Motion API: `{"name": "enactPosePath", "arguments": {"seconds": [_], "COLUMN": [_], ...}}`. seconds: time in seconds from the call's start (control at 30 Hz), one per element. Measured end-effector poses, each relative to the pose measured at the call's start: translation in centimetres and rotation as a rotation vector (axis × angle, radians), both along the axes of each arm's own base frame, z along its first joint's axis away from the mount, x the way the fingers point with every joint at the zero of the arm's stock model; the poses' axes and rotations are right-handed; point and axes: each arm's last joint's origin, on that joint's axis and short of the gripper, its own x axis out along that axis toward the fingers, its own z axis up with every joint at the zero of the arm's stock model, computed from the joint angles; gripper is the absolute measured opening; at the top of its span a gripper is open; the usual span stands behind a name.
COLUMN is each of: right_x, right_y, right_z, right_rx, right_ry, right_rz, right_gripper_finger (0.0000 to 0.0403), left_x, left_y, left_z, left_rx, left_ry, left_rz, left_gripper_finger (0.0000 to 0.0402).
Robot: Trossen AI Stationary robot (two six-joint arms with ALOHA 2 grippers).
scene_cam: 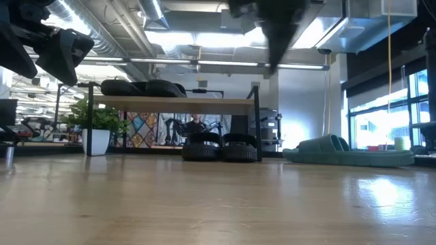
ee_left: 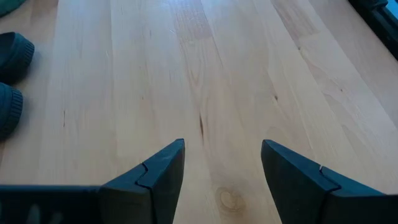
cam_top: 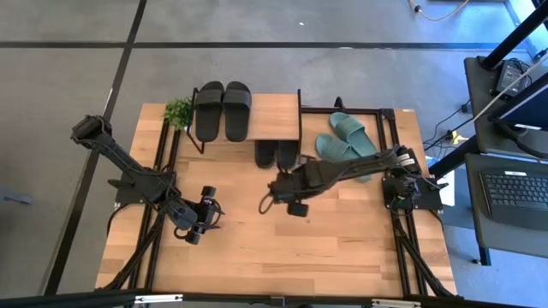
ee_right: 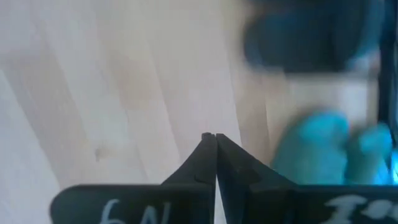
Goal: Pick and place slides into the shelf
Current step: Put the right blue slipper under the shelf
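Note:
The shelf [cam_top: 276, 115] stands at the table's far middle. Two black slides [cam_top: 223, 109] lie on its top board, and two more black slides [cam_top: 276, 154] sit on the table under it, heels outward [scene_cam: 218, 147]. Two teal slides [cam_top: 344, 139] lie flat on the table to the shelf's right [scene_cam: 340, 150]. My left gripper [cam_top: 207, 216] hovers open over bare wood at the near left [ee_left: 222, 152]. My right gripper [cam_top: 272, 197] is shut, above the table just near of the shelf [ee_right: 215, 138], holding nothing.
A small green potted plant [cam_top: 178, 109] stands at the shelf's far-left corner [scene_cam: 95, 126]. Black metal frame rails [cam_top: 158, 248] run along both sides of the table. Bare wood fills the near half of the table [cam_top: 291, 257].

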Motion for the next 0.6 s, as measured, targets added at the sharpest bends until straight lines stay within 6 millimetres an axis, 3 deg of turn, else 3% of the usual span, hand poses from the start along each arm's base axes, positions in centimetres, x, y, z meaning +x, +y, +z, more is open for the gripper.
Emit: {"name": "enactPosePath", "arguments": {"seconds": [0.13, 0.27, 0.43, 0.6], "right_x": [-1.8, -2.4, -3.8, -6.5], "right_y": [1.3, 3.1, 4.2, 3.4], "right_z": [0.1, 0.0, 1.0, 1.4], "right_rx": [-0.029, -0.042, -0.122, -0.199], "right_ry": [0.104, 0.113, 0.040, -0.032], "right_rz": [-0.078, -0.050, -0.055, -0.108], "right_gripper_finger": [0.0010, 0.0026, 0.0076, 0.0144], "left_x": [0.0, 0.0, -0.4, -0.4], "left_y": [0.0, 0.0, 0.3, 0.3], "left_z": [0.0, -0.2, -1.1, -1.3], "left_rx": [0.002, 0.000, 0.017, 0.020], "left_ry": [0.002, -0.001, 0.020, 0.022], "left_rz": [-0.001, 0.000, -0.001, 0.000], "left_gripper_finger": [0.0204, 0.0204, 0.0204, 0.0204]}}
